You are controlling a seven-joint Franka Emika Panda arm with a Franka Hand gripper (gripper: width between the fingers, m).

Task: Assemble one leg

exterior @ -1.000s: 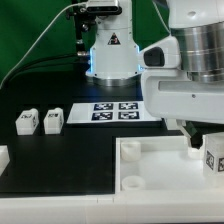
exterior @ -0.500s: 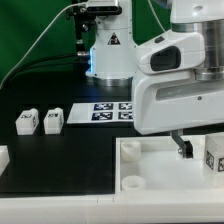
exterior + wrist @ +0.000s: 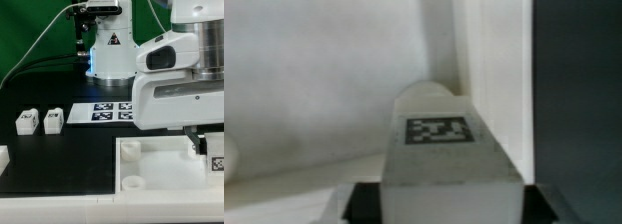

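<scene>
My gripper (image 3: 204,147) is at the exterior view's right, low over the near right corner of the large white tray-like part (image 3: 150,166). It is shut on a white leg (image 3: 215,158) whose square tag faces the camera. In the wrist view the leg (image 3: 439,135) stands out between the two dark fingers (image 3: 365,201), with the tag showing and the white tray behind it. I cannot tell whether the leg touches the tray. Two more legs (image 3: 26,122) (image 3: 53,119) stand side by side on the black table at the exterior view's left.
The marker board (image 3: 114,112) lies flat behind the tray, in front of the robot's base (image 3: 110,55). Another white part (image 3: 3,156) shows at the left edge. A round corner socket (image 3: 130,184) sits at the tray's near left.
The arm's white housing has swung toward the exterior view's left and covers more of the scene. The dark finger shifted slightly right. The held leg stays at the tray's right corner.
</scene>
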